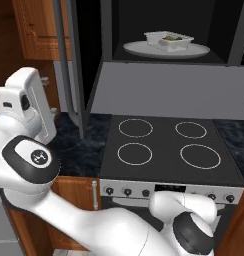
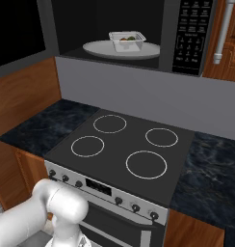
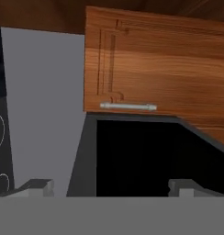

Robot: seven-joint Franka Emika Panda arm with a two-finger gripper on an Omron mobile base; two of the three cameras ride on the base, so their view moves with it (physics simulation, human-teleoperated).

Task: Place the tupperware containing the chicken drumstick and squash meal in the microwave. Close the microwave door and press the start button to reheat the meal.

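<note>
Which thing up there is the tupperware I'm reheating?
Look above the cooktop into the open microwave. On its white round plate sits the tupperware: a small clear rectangular tray with green and brown food, the only boxy thing inside.

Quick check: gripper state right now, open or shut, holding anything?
Gripper: open, fingertips wide apart and nothing between them, facing the black microwave door. The tupperware already sits inside the microwave.

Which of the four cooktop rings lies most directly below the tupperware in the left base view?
The back right ring. It sits closest to straight under the tupperware in the microwave; the other back ring lies further left.
</note>
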